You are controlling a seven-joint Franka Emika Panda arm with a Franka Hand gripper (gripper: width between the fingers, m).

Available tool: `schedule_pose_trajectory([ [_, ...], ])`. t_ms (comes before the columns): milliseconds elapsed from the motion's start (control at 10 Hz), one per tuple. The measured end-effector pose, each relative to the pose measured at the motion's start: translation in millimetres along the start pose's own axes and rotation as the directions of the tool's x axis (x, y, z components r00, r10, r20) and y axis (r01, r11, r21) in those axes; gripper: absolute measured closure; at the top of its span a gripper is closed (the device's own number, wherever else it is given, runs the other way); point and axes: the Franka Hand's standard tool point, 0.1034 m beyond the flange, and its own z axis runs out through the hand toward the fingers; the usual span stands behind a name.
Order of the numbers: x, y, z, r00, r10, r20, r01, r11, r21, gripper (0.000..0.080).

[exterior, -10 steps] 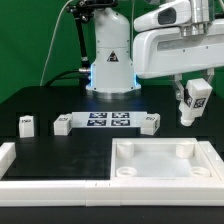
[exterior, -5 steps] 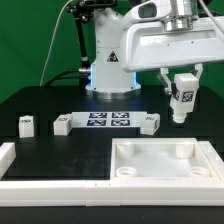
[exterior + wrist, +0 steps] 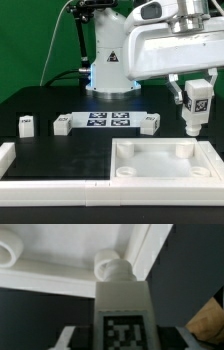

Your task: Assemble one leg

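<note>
Fingers [image 3: 72, 341] of the gripper [image 3: 196, 100] are clenched on the leg [image 3: 194, 110]. One finger presses each side of its upper part, and its black-and-white tag [image 3: 198, 97] faces the exterior camera. The leg hangs close to upright over the near edge of the panel [image 3: 155, 161], at the corner on the exterior view's right. Its lower tip is apart from the panel, with a strip of black table [image 3: 60, 145] showing between the tip and the far rim. Just beyond that rim, inside the panel, is the far right socket [image 3: 182, 150]. In the wrist view the leg's rounded end lines up with the near right socket, though how high it hangs above it cannot be told from there. A second socket shows at the edge of the wrist view.

Three loose legs lie on the table beyond the panel's far rim. The first [image 3: 150, 123] is nearest the held leg, the second [image 3: 62, 124] is farther toward the exterior view's left, and the third [image 3: 26, 124] is well past the panel's left side. The marker board [image 3: 105, 121] lies flat between the first two. A white L-shaped bar [image 3: 50, 184] lies just beside the panel on the exterior view's left. The arm's white base [image 3: 110, 60] stands well behind the panel.
</note>
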Motion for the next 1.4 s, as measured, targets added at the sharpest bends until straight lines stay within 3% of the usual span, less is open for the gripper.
schedule_pose_trajectory([
  [400,1.5,0.4,2.1,1.0,-0.007,-0.017,0.007,1.0,-0.003,0.0509],
  [600,-7.2,5.1,4.5,1.0,-0.018,-0.018,0.018,1.0,-0.011,0.0509],
  [900,-1.1,9.2,31.3,1.0,-0.021,-0.02,0.021,1.0,-0.005,0.0509],
  [1400,-6.5,6.6,56.5,1.0,-0.016,-0.021,0.016,1.0,0.001,0.0509],
])
